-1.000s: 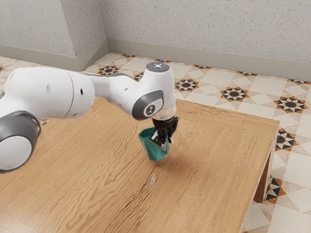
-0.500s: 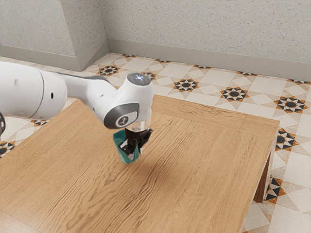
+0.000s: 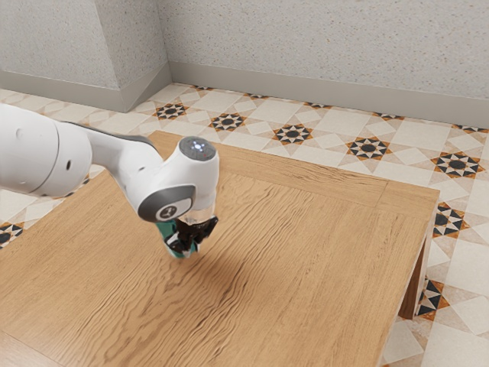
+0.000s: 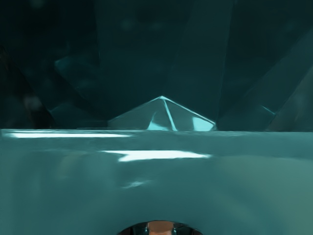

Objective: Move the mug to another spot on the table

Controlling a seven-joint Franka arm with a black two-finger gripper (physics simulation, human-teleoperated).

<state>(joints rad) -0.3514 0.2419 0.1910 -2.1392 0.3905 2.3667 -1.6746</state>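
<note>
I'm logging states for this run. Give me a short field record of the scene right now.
setting: wooden table on patterned tile floor
end effector: black, pointing down, shut on the mug
mug: teal, faceted, partly behind the end effector
mug location: over the table's half toward the exterior view's left
mug-table contact: cannot tell
</note>
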